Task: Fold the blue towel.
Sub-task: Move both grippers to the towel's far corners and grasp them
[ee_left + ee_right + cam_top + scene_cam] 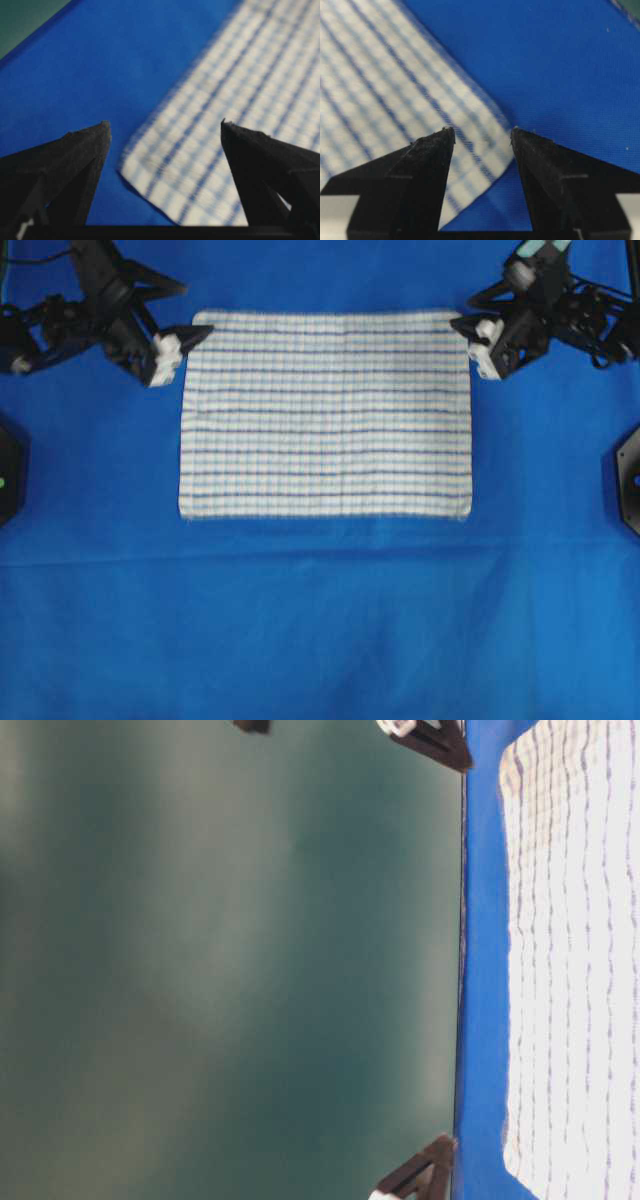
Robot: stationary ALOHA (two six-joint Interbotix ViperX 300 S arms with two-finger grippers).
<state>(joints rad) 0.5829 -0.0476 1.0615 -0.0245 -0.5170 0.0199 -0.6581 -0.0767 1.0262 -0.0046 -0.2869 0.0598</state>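
Towel (pixel 325 415) flat; both jaws apart, empty.

L gripper (pixel 165 127) & R gripper (pixel 482 132): jaws apart, empty.

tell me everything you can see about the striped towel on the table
The blue towel is a rectangular white woven cloth with thin light- and dark-blue stripes and a faint grid texture. It lies flat and unfolded on the solid-blue table covering, long sides running left to right. Nothing grips it: the left gripper and right gripper sit open at its two far corners.
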